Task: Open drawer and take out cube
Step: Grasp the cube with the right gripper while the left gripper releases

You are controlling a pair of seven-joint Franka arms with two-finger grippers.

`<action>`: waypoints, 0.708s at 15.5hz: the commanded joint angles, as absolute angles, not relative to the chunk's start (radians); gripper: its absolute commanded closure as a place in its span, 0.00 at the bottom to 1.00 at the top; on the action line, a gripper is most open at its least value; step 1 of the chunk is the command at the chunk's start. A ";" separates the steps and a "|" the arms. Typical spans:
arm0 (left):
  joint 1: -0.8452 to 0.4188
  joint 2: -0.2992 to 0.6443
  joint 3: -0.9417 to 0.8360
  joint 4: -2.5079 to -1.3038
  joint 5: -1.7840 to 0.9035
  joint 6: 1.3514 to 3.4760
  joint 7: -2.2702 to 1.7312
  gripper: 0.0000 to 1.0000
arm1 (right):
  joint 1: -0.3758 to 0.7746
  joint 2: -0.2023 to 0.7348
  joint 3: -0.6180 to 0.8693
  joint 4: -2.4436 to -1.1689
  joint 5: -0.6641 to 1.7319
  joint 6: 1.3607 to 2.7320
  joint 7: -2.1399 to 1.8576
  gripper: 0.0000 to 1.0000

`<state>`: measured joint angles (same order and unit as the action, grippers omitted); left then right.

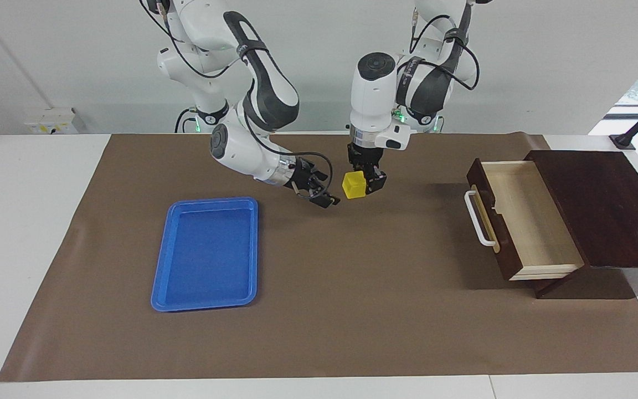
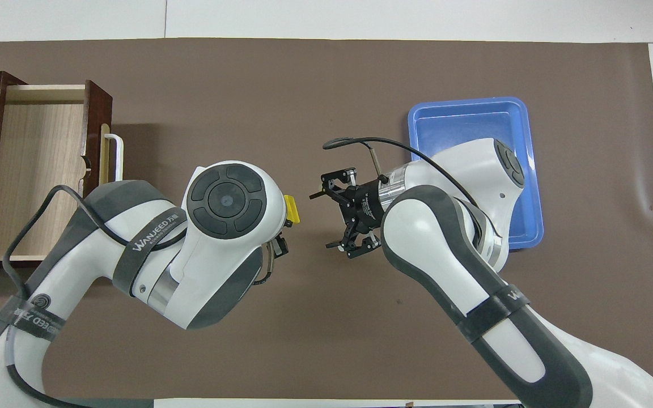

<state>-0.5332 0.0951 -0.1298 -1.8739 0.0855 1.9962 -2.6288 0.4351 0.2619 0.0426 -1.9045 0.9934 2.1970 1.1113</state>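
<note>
A: Start at the grippers. How many, and what are they doing?

B: Two. The left gripper (image 1: 364, 183) points straight down, clamped on the one yellow cube (image 1: 354, 184), and holds it in the air over the brown mat (image 1: 352, 310). The right gripper (image 1: 328, 199) comes in slantwise just beside the cube, jaws spread wide and holding nothing, apart from the cube.

A: And from overhead?

B: The left arm's round wrist covers most of its own gripper, so only a sliver of the cube (image 2: 291, 208) sticks out past the wrist toward the right gripper (image 2: 326, 221), whose spread fingers face it.

A: What else is out there?

B: One blue tray (image 1: 206, 254), on the right gripper's side and well apart from the cube; overhead, the right arm hides part of it. One drawer (image 1: 521, 219), pulled out of its dark cabinet (image 1: 607, 208), lies well off on the left gripper's side, with one white bar handle (image 1: 478, 218) on its front. Its pale interior shows bare wood.
</note>
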 commanded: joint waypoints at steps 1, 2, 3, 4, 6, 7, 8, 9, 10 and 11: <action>-0.551 0.092 -0.115 -1.885 0.069 2.022 -2.640 1.00 | 0.459 0.288 0.046 -1.876 1.034 2.226 1.103 0.00; -0.551 0.092 -0.115 -1.890 0.069 2.026 -2.640 1.00 | 0.459 0.288 0.046 -1.876 1.038 2.223 1.106 0.00; -0.551 0.091 -0.115 -1.894 0.069 2.031 -2.640 1.00 | 0.459 0.287 0.046 -1.875 1.066 2.218 1.111 0.00; -0.551 0.089 -0.115 -1.902 0.071 2.034 -2.640 1.00 | 0.465 0.287 0.049 -1.862 1.089 2.217 1.120 0.00; -0.552 0.086 -0.115 -1.911 0.071 2.046 -2.640 1.00 | 0.482 0.288 0.049 -1.856 1.089 2.220 1.132 0.00; -0.555 0.086 -0.115 -1.913 0.071 2.049 -2.640 1.00 | 0.485 0.288 0.049 -1.856 1.089 2.226 1.132 0.00; -0.555 0.084 -0.115 -1.916 0.071 2.049 -2.638 1.00 | 0.494 0.291 0.049 -1.858 1.089 2.229 1.131 0.00; -0.555 0.084 -0.115 -1.919 0.071 2.051 -2.637 1.00 | 0.494 0.291 0.049 -1.867 1.088 2.233 1.124 0.00; -0.555 0.084 -0.115 -1.919 0.071 2.051 -2.635 1.00 | 0.495 0.291 0.049 -1.873 1.088 2.247 1.123 0.00; -0.555 0.084 -0.115 -1.919 0.071 2.051 -2.635 1.00 | 0.495 0.291 0.049 -1.879 1.088 2.255 1.123 0.00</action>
<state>-0.5369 0.0954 -0.1305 -1.9003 0.0855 2.0296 -2.6293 0.4935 0.2845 0.0465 -1.8707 1.0703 2.2235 1.1224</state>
